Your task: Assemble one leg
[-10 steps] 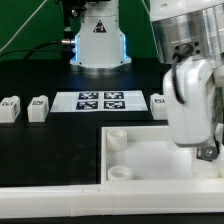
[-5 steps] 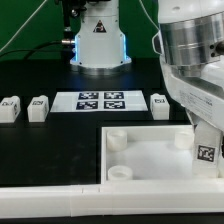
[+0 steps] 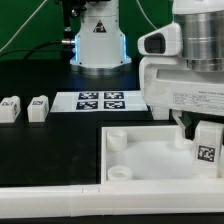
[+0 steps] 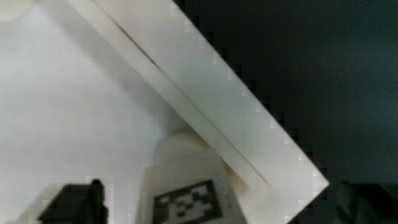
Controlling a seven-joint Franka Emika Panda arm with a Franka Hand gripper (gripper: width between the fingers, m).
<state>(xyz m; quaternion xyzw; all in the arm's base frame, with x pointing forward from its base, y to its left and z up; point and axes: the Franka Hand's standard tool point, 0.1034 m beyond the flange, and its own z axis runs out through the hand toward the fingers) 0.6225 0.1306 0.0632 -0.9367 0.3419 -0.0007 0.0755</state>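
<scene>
I was working in a robotics lab, by every sign. A black table [image 3: 40, 140] carried the marker board [image 3: 100, 100], and the arm's white base [image 3: 98, 40], glowing blue, stood just behind that board. Black cables [image 3: 25, 45] trailed beside the base. Tagged white blocks [image 3: 38, 108] sat near the board, a white tray [image 3: 150, 165] in front of it.

Tagged leg [image 4: 183, 190] apparently stands inside the white tray [image 4: 71, 110].
</scene>
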